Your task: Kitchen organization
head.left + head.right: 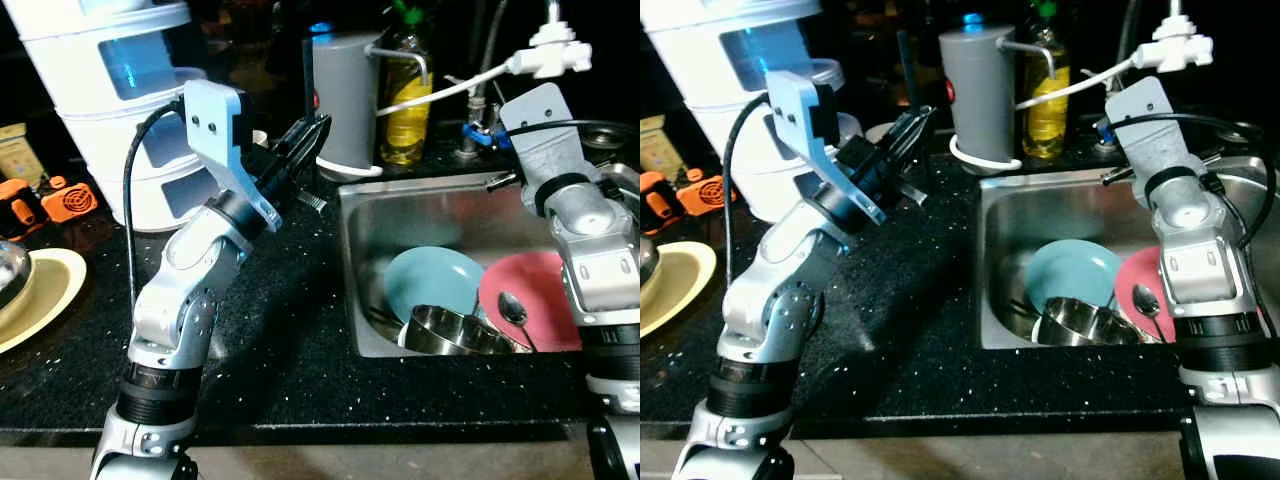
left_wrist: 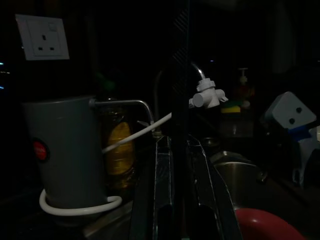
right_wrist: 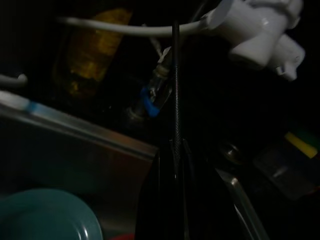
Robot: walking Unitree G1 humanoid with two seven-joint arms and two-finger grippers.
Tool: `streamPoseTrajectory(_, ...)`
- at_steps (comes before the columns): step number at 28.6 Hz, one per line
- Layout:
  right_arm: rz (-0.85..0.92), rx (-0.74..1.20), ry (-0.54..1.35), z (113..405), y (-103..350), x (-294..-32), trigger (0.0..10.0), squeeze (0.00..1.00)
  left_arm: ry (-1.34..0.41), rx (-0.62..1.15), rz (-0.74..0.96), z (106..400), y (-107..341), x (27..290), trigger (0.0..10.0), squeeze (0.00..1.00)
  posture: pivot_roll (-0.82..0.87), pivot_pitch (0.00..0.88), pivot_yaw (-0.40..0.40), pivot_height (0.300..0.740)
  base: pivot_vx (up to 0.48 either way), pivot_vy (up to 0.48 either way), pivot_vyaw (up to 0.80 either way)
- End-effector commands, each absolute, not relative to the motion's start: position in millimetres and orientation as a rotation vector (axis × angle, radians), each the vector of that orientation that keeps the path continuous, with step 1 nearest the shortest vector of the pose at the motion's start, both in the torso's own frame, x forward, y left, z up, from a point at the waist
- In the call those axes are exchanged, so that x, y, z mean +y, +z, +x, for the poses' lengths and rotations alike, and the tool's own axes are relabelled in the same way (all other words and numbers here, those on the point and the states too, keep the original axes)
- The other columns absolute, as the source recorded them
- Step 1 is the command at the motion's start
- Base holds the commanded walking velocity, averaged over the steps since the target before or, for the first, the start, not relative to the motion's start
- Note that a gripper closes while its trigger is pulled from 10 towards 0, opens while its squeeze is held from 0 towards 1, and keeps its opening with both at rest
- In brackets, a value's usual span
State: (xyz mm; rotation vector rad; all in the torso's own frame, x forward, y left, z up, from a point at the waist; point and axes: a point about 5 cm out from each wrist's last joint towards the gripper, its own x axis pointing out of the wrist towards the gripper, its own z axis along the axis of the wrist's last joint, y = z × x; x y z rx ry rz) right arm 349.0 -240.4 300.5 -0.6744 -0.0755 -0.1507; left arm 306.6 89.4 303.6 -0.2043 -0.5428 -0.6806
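Black countertop [image 1: 300, 340] flecked with white. In the steel-grey sink [image 1: 420, 205]: a teal plate [image 1: 430, 280], a pink plate [image 1: 545, 300], a silver bowl [image 1: 450, 330]. At the counter's back edge stand a grey jug [image 1: 345, 100] and a yellow bottle [image 1: 405, 110] with a green cap. A cream plate [image 1: 45, 295] sits at the left edge.

Head views lit from the front, like a flash: arms, white dispenser [image 1: 110, 90] and sink [image 1: 440, 215] bright, back of the scene falls to black. Black counter [image 1: 290, 340] shows speckle, mild glare on steel bowl [image 1: 450, 330]. Slight softness, no motion blur. Both wrist views very dark, grainy; white tap fitting [image 3: 260, 30] stands out in both, wall socket [image 2: 42, 36] in the left.
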Motion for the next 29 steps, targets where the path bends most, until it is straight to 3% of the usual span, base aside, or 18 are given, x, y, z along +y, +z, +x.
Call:
streamPoseTrajectory(1,-0.697,-0.048,-0.117,351,294,-233,10.0,0.0,-0.673,-0.539,-0.214,307,303,92,10.0,0.0,-0.07,0.0,0.067,0.74,0.0,0.0,0.0)
streamPoseTrajectory(6,-0.687,0.146,-0.074,351,264,-238,10.0,0.0,-0.682,-0.528,-0.22,306,300,91,10.0,0.0,-0.07,0.0,0.065,0.74,0.0,0.0,0.0)
streamPoseTrajectory(7,-0.681,0.158,-0.065,349,262,-239,10.0,0.78,-0.684,-0.527,-0.221,306,300,91,10.0,0.0,-0.07,0.0,0.065,0.74,0.0,0.0,0.0)
streamPoseTrajectory(8,-0.683,0.177,-0.054,348,259,-239,10.0,0.78,-0.688,-0.525,-0.222,306,299,91,10.0,0.0,-0.07,0.0,0.065,0.74,0.0,0.0,0.0)
streamPoseTrajectory(9,-0.683,0.196,-0.04,346,256,-239,10.0,1.0,-0.694,-0.522,-0.226,305,299,90,10.0,0.0,-0.07,0.0,0.065,0.74,0.0,0.0,0.0)
streamPoseTrajectory(14,-0.687,0.189,-0.048,346,256,-239,10.0,1.0,-0.714,-0.503,-0.241,306,294,88,10.0,0.0,-0.08,0.0,0.067,0.74,0.0,0.0,0.0)
streamPoseTrajectory(15,-0.676,0.161,-0.054,347,259,-238,10.0,0.84,-0.72,-0.492,-0.243,307,292,87,10.0,0.0,-0.08,0.0,0.067,0.74,0.0,0.0,0.0)
streamPoseTrajectory(16,-0.676,0.161,-0.054,347,259,-238,10.0,0.84,-0.72,-0.492,-0.243,307,292,87,10.0,0.0,-0.08,0.0,0.067,0.74,0.0,0.0,0.0)
streamPoseTrajectory(17,-0.642,0.142,-0.045,348,261,-237,10.0,0.26,-0.738,-0.471,-0.241,308,287,85,10.0,0.0,-0.08,0.0,0.067,0.74,0.0,0.0,0.0)
streamPoseTrajectory(18,-0.619,0.137,-0.04,348,262,-235,10.0,0.0,-0.745,-0.465,-0.234,308,285,85,10.0,0.0,-0.08,0.0,0.067,0.74,0.0,0.0,0.0)
streamPoseTrajectory(29,-0.556,0.1,-0.075,348,271,-236,10.0,0.0,-0.877,-0.404,-0.053,306,267,60,10.0,0.0,-0.08,0.0,0.071,0.74,0.0,0.0,-0.68)
